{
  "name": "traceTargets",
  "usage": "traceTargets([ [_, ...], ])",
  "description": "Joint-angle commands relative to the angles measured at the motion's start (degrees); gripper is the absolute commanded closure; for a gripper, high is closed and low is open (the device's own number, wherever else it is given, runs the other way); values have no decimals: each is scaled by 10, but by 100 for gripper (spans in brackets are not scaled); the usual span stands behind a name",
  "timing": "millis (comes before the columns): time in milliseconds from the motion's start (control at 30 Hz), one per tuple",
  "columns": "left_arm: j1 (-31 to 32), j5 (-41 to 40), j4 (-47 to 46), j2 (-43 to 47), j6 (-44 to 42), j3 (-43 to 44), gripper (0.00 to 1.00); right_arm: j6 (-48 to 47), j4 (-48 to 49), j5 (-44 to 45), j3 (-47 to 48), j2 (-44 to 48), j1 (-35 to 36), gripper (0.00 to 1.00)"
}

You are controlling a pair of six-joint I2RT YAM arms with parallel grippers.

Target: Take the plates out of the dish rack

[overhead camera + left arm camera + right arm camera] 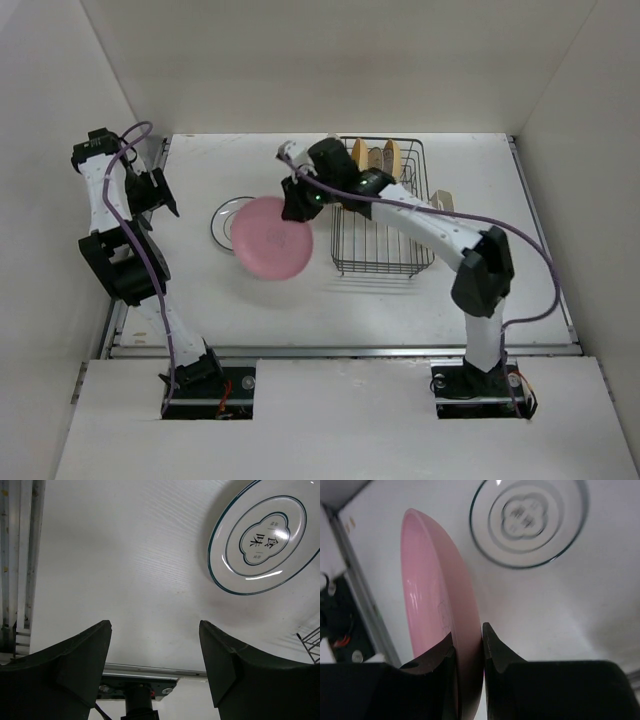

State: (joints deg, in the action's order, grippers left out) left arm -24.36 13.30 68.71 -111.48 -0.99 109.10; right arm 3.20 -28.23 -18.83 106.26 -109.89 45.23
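My right gripper [296, 205] is shut on the rim of the pink plate [272, 238] and holds it above the table, left of the dish rack [380, 215]; the plate [437, 600] shows edge-on between my fingers in the right wrist view. A white plate with dark rings [228, 218] lies flat on the table, partly under the pink one, and also shows in both wrist views [260, 537] [527, 520]. A yellow-orange plate [359, 156] and cream plates [389, 157] stand in the rack's far end. My left gripper [160, 195] is open and empty at the far left.
A cream slotted cup holder [441, 201] hangs on the rack's right side. White walls enclose the table on three sides. A metal rail [22, 555] runs along the table's left edge.
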Motion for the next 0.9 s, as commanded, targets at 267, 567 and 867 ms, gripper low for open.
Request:
traceTargets([
  [267, 3, 4, 16, 36, -1, -9, 32, 5, 27, -166, -32, -106, 22, 100],
  [567, 3, -2, 16, 36, -1, -14, 32, 10, 39, -96, -32, -157, 22, 80],
  [867, 3, -7, 11, 55, -6, -26, 32, 15, 23, -14, -26, -189, 28, 56],
])
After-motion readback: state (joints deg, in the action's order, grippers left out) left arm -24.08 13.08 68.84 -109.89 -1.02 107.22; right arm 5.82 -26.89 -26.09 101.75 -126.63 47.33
